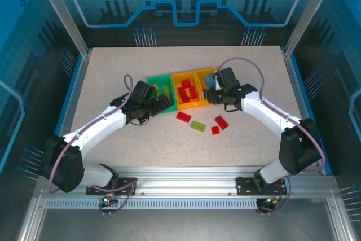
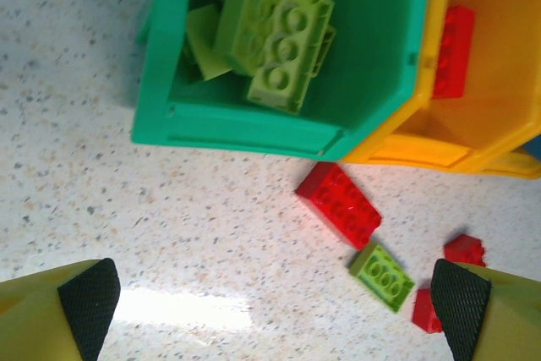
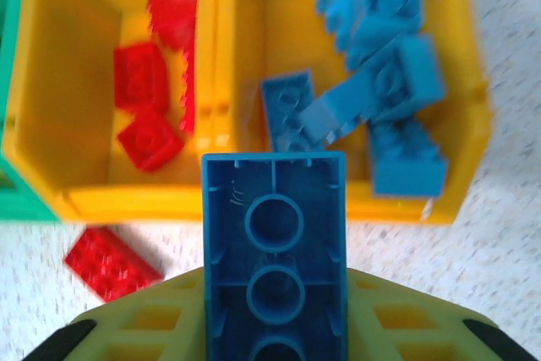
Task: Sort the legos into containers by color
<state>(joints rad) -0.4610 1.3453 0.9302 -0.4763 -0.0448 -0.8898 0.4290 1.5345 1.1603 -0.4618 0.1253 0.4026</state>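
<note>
- The table (image 1: 113, 66) carries everything, and both grippers work near its middle.
- Three bins stand touching in a row. The green bin (image 2: 237, 120), just ahead of the left gripper (image 2: 275, 302), has lime bricks (image 2: 287, 48) in it. The middle yellow bin (image 3: 84, 200), ahead and to the left of the right gripper (image 1: 215, 91), has red bricks (image 3: 144, 107). The right yellow bin (image 3: 406, 207), straight ahead of that gripper, has blue bricks (image 3: 397, 82).
- The right gripper's jaws are closed on a blue brick (image 3: 275, 251), its hollow underside facing the wrist. It points at the blue pile, most likely so it can be dropped in with its own colour. That bin's near wall lies between them and must be cleared.
- The left gripper is spread wide with nothing in it, over bare table short of the green bin.
- A loose red brick (image 2: 338, 205) and a loose lime brick (image 2: 382, 275) lie ahead and to the right of the left gripper. Two small red pieces (image 2: 465, 249) lie further right, all still unsorted.
</note>
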